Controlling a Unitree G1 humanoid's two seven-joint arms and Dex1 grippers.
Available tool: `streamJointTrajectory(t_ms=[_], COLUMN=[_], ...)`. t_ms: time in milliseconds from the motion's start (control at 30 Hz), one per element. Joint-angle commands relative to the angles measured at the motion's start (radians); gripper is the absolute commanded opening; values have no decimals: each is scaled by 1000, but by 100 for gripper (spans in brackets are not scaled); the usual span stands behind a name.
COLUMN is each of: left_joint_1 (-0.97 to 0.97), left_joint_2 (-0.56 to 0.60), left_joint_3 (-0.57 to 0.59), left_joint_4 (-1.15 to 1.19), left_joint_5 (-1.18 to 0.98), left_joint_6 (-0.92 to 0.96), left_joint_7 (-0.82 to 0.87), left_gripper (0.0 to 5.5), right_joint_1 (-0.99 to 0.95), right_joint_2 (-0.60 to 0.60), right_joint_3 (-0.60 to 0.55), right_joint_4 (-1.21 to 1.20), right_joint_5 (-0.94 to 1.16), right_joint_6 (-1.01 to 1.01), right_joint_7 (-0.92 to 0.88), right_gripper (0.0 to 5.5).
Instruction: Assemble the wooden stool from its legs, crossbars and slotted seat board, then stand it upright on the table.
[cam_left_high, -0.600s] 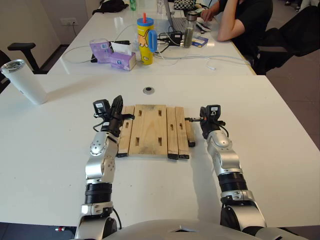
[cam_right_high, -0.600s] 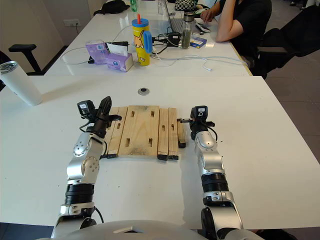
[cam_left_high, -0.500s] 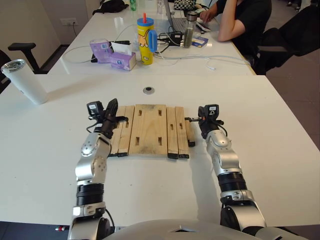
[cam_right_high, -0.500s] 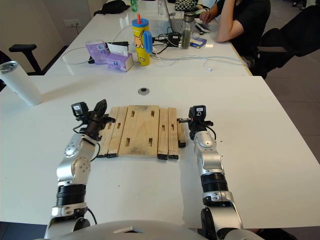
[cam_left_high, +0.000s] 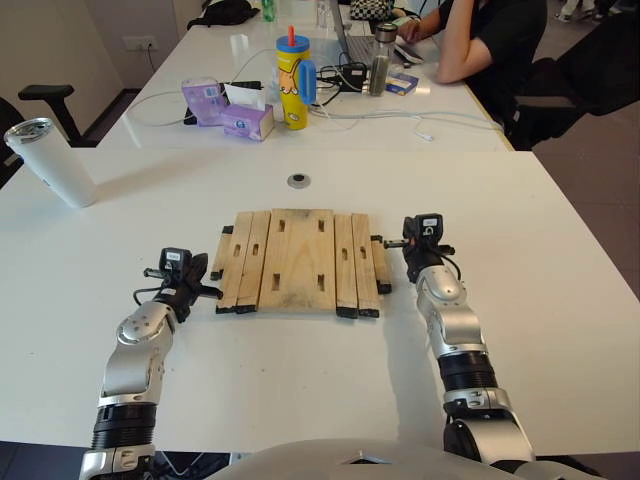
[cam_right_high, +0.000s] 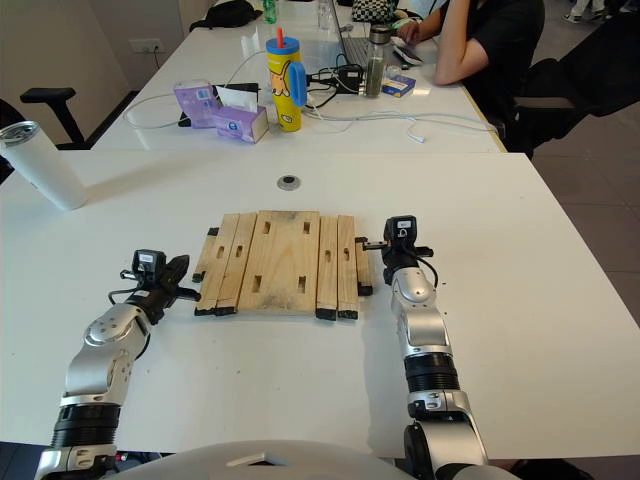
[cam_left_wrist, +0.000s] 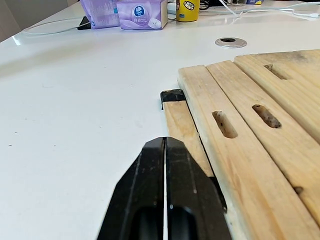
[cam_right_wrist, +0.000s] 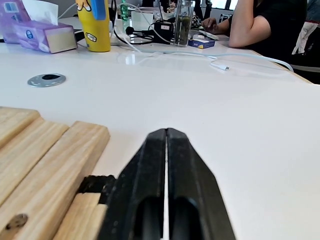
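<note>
White table (cam_left_high: 520, 300) under flat seat board (cam_left_high: 297, 258), short crossbar (cam_left_high: 380, 268) half-hidden beside right gripper (cam_right_wrist: 166, 131)

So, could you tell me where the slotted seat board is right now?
The slotted seat board lies flat at the centre of the table in the eye views, flanked both sides by narrower wooden strips, the round metal grommet beyond it.

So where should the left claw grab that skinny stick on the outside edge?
Probably the near end of the thin outer bar, coming from the left claw's open table side. It lies flat, tight against the next plank, so only its outer edge and ends are free.
</note>
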Motion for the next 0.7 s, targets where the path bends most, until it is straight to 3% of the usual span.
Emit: streamJointTrajectory(t_ms=[33, 367, 700], left_joint_1=[12, 23, 12], left_joint_2=[5, 19, 47], left_joint_3=[-20, -29, -33], left_joint_4=[9, 13, 56], left_joint_5=[6, 17, 19], left_joint_6=[25, 67, 112], left_joint_7=[-21, -49, -86], left_gripper=[56, 197, 197], right_joint_1=[0, 4, -5], right_joint_2=[-6, -5, -4], right_joint_3=[-3, -4, -3], right_joint_4=[1, 8, 21], right_joint_5=[-4, -8, -12], right_joint_6=[-1, -5, -8], right_joint_7=[-4, -9, -12], right_gripper=[0, 0, 0])
